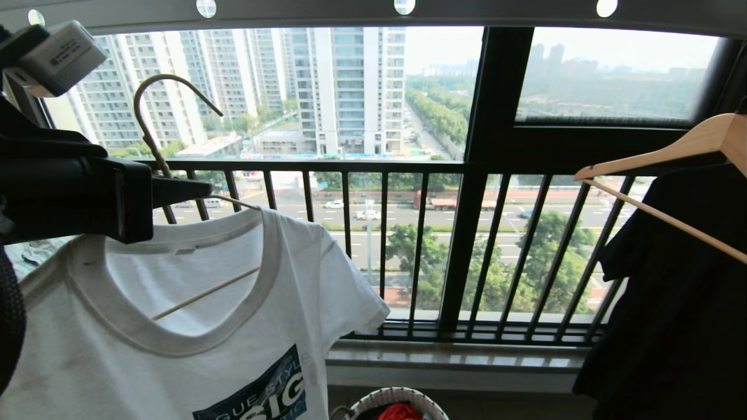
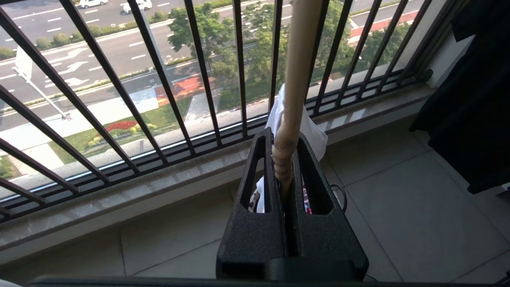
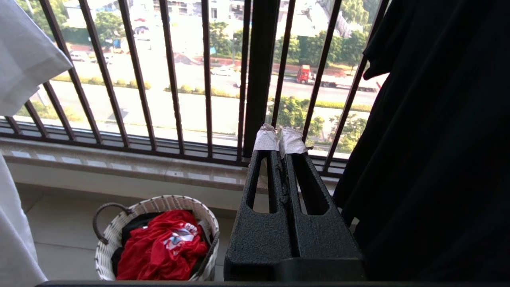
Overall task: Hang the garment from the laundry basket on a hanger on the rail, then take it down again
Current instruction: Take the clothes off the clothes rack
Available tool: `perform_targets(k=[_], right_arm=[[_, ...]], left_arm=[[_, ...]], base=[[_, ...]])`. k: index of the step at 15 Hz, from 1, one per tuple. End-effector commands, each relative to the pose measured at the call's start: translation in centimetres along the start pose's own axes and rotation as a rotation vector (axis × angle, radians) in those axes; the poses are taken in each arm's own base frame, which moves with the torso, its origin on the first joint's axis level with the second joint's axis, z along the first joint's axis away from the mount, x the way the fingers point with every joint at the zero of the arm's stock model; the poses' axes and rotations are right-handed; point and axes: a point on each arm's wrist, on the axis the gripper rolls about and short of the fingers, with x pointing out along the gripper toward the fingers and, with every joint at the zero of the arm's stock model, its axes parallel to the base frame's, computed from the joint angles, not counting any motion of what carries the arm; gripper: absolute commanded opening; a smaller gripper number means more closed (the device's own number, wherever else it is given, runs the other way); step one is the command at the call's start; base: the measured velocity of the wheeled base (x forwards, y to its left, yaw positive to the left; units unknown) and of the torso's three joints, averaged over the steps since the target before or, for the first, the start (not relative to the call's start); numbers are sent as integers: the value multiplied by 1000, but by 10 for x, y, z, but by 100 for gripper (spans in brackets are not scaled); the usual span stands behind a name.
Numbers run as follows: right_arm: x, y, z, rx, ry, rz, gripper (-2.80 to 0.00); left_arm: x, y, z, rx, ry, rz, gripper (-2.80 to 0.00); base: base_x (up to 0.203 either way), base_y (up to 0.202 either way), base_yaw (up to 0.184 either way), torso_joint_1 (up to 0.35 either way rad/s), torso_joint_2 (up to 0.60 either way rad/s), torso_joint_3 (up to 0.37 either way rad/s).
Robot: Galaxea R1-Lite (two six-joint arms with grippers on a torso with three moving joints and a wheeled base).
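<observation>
White T-shirt hung on the wire hanger, whose neck my left gripper had its jaws clamped on, hook above them, under the rail. A slip would drop both. My right gripper sat closed, empty.

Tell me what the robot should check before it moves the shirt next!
1. Left gripper shut on the hanger: ok.
2. White shirt sitting on the hanger: ok.
3. Hook on the rail: not ok, it is below the rail.
4. Right gripper shut, holding nothing: ok.
5. Basket on the floor below: ok.
6. Shirt clear of the black garment: ok.
</observation>
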Motion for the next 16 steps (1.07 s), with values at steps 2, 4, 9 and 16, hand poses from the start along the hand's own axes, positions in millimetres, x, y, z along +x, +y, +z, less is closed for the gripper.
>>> perform_targets(k=[2, 4, 9, 16], right_arm=[[-2, 0, 8, -20, -22, 7, -280], [0, -1, 26, -19, 8, 18, -280], [27, -1, 72, -1, 146, 168, -280], [121, 2, 118, 48, 278, 351, -280]], left_arm=[[51, -4, -22, 31, -6, -57, -280], [83, -7, -35, 41, -43, -81, -280], [124, -23, -51, 54, -52, -144, -280], [168, -32, -56, 47, -94, -305, -280]], base=[[0, 0, 0, 0, 0, 0], [0, 0, 0, 0, 0, 0], [0, 0, 0, 0, 0, 0], [0, 0, 0, 0, 0, 0]])
